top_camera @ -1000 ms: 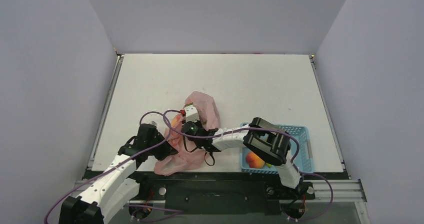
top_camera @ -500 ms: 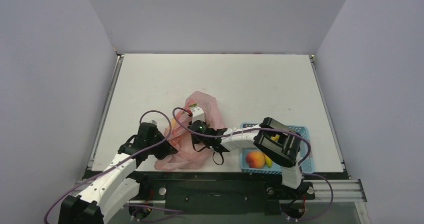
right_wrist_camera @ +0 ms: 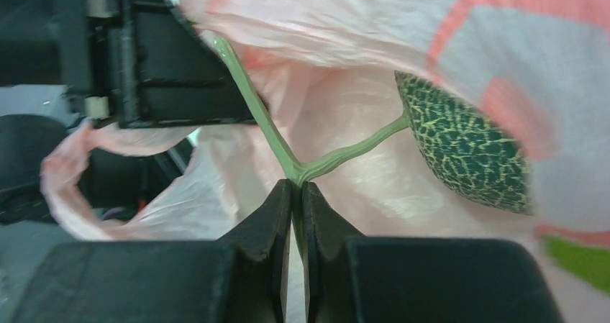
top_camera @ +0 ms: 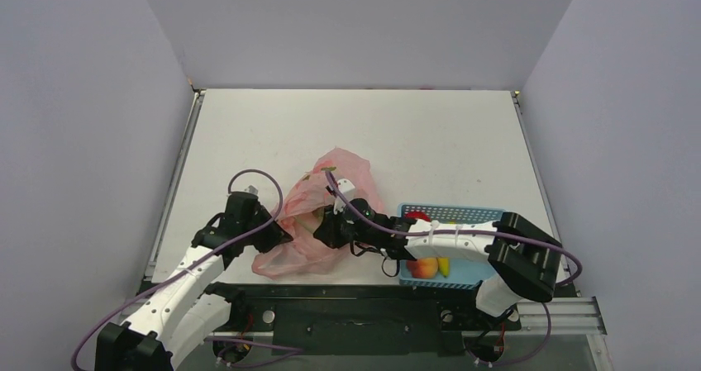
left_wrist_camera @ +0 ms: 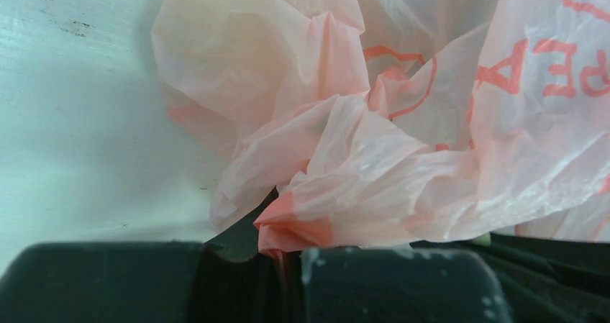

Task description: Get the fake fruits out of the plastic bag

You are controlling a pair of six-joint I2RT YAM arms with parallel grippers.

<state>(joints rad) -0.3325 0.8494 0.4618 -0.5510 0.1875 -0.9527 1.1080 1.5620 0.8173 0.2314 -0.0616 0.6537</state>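
Observation:
The pink plastic bag (top_camera: 310, 214) lies crumpled near the table's front edge. My left gripper (top_camera: 277, 235) is shut on a bunched fold of it; in the left wrist view the plastic bag (left_wrist_camera: 403, 157) is pinched between the jaws of that gripper (left_wrist_camera: 288, 255). My right gripper (top_camera: 324, 229) reaches into the bag's mouth. In the right wrist view the right gripper (right_wrist_camera: 296, 186) is shut on the forked green stem (right_wrist_camera: 338, 154) of the dark netted melon (right_wrist_camera: 460, 147), which sits inside the pink bag (right_wrist_camera: 345, 21). A peach (top_camera: 423, 266), a banana (top_camera: 444, 265) and a red fruit (top_camera: 416, 216) lie in the basket.
The blue perforated basket (top_camera: 471, 216) stands just right of the bag, under the right forearm. The left arm's black wrist (right_wrist_camera: 165, 57) shows close beyond the bag's handle loop (right_wrist_camera: 65, 193). A metal rail (top_camera: 174, 181) borders the table on the left.
The right gripper closed on the melon's stem and drew back toward the near edge. The right elbow swung out to the right. The bag's top has spread rightward.

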